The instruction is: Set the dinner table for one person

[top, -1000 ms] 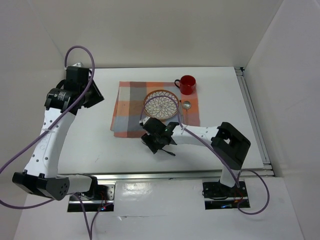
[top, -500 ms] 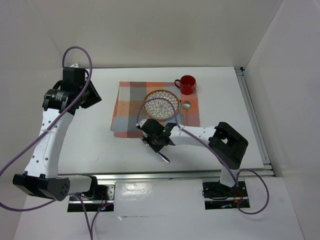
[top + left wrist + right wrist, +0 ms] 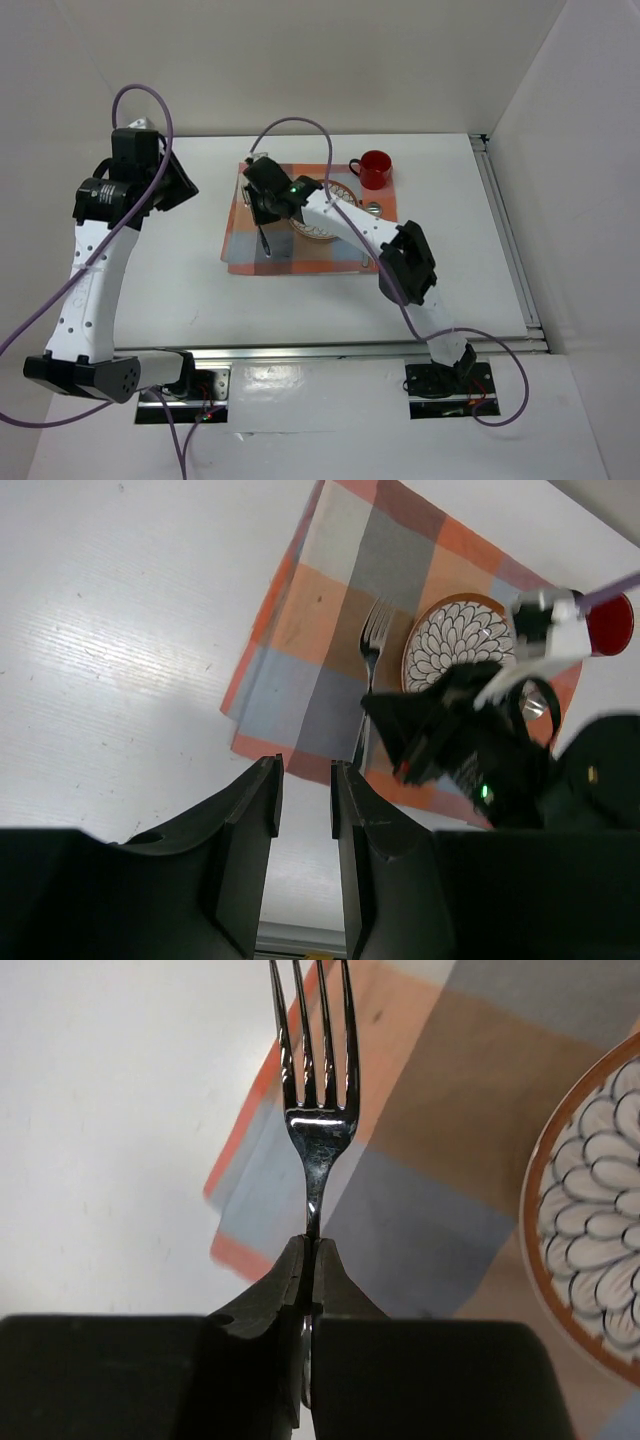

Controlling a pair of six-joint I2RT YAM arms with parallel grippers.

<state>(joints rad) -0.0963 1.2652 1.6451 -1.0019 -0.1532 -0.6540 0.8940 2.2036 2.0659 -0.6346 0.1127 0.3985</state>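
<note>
I have the right gripper (image 3: 311, 1250) clamped tight on the neck of the fork (image 3: 318, 1130), fingers pressed together on the thin metal with the tines pointing straight out ahead of them. From the right wrist view the fork hangs over the checked placemat (image 3: 420, 1160), the patterned plate (image 3: 600, 1230) off to its right. Whether the fork touches the cloth or floats just above it, I cannot tell.

The dinner table (image 3: 180, 280) lies under all of this. It is the broad white top that carries the placemat, and the cloth sits between it and the right gripper. In the wrist view its bare white surface begins just left of the tines, past the mat's orange edge. From overhead, the right arm reaches across from its base to the mat's left half, so the gripper is above cloth rather than bare table.

The left gripper (image 3: 303, 780) is up at the far left of the table, well apart from the mat. Its fingers (image 3: 250, 850) stand a narrow gap apart with nothing between them, and the white tabletop lies below.

A red cup (image 3: 375, 168) stands at the mat's far right corner, and a spoon (image 3: 372, 209) lies just right of the plate.
</note>
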